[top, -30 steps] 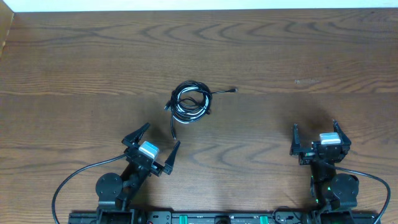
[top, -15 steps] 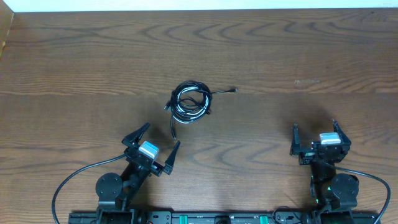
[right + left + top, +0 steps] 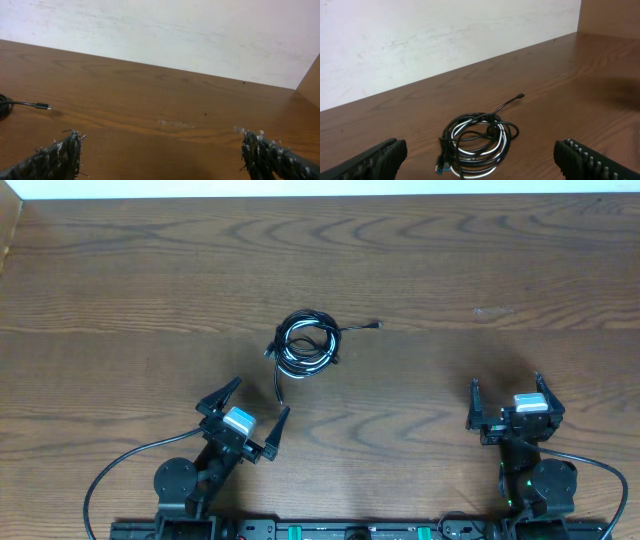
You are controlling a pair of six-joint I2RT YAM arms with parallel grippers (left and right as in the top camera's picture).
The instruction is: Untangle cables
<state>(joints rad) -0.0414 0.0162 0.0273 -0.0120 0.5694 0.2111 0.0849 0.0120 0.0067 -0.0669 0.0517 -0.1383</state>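
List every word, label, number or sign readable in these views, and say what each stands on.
No text can be read in any view.
cables: no print visible on the cords or plugs.
left gripper and right gripper: their pale tops show no legible marking.
base rail: small green and white marks, too small to read.

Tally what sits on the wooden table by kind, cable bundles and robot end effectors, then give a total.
Tangled cable bundle: 1 (black and white strands; single cables cannot be counted)
End effectors: 2 (left end effector, right end effector, both open and empty)
Total: 3
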